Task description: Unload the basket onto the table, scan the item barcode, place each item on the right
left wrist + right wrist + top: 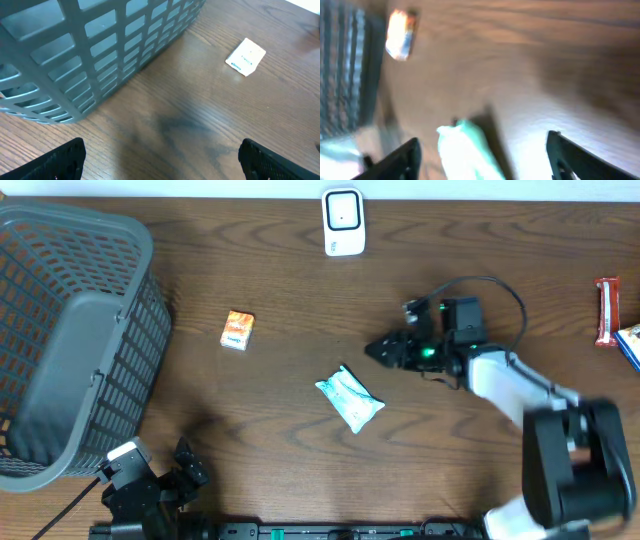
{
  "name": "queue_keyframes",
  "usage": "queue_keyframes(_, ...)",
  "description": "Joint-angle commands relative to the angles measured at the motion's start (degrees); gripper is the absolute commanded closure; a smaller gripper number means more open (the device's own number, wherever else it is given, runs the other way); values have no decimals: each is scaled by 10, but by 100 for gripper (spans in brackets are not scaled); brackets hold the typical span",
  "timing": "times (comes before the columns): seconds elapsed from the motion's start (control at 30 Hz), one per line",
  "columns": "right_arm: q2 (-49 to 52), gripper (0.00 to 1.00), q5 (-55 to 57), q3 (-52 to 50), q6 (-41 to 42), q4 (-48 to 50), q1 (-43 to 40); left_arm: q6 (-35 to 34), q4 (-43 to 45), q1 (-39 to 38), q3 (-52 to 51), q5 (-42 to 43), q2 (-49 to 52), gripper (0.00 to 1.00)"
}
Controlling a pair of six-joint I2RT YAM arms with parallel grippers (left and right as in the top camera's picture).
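A teal-and-white packet (350, 400) lies flat on the wooden table near the middle. My right gripper (378, 350) hovers just up and right of it, jaws apart and holding nothing. The blurred right wrist view shows the packet (465, 150) on the table between and below the spread fingers (402, 160), touching neither; the right gripper (485, 162) is open. A white barcode scanner (342, 222) stands at the far edge. My left gripper (188, 472) rests open at the near left, and in its own view the left gripper (160, 162) has only bare table between its fingers.
A grey mesh basket (70, 340) fills the left side, close to the left arm (90, 55). A small orange box (237, 330) lies right of it; it looks pale in the left wrist view (246, 56). A red snack bar (606, 310) and a blue item (630, 345) sit at the right edge.
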Motion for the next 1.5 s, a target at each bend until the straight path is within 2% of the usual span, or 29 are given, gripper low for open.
queue_keyframes(0.0, -56, 17, 115, 1, -97, -37, 76, -1, 0, 2, 1, -3, 0, 2)
queue_keyframes(0.13, -51, 12, 310, 1, -107, -66, 186, -1, 0, 2, 1, -3, 0, 2)
queue_keyframes(0.23, -37, 10, 458, 1, -83, -54, 266, -1, 0, 2, 1, -3, 0, 2)
queue_keyframes(0.33, -17, 15, 553, 1, -63, -41, 325, -1, 0, 2, 1, -3, 0, 2)
queue_keyframes(0.63, 63, 32, 614, 38, -41, -61, 379, -1, 0, 2, 1, -3, 0, 2)
queue_keyframes(0.8, 144, 51, 600, 105, -14, -151, 389, -1, 0, 2, 1, -3, 0, 2)
queue_keyframes(0.83, 171, 63, 589, 126, 3, -190, 389, -1, 0, 2, 1, -3, 0, 2)
queue_keyframes(0.93, 207, 87, 546, 156, 42, -243, 386, -1, 0, 2, 1, -3, 0, 2)
queue_keyframes(1.0, 210, 99, 542, 173, 59, -270, 384, 0, 0, 2, 1, -3, 0, 2)
queue_keyframes(1.1, 201, 99, 489, 220, 63, -318, 373, -1, 0, 2, 1, -3, 0, 2)
queue_keyframes(1.17, 186, 99, 402, 262, 42, -345, 354, -1, 0, 2, 1, -3, 0, 2)
queue_keyframes(1.3, 155, 99, 191, 311, 14, -370, 305, -1, 0, 2, 1, -3, 0, 2)
queue_keyframes(1.4, 143, 99, -30, 311, -39, -351, 261, -1, 0, 2, 1, -3, 0, 2)
queue_keyframes(1.47, 147, 99, -127, 308, -50, -339, 231, -1, 0, 2, 1, -3, 0, 2)
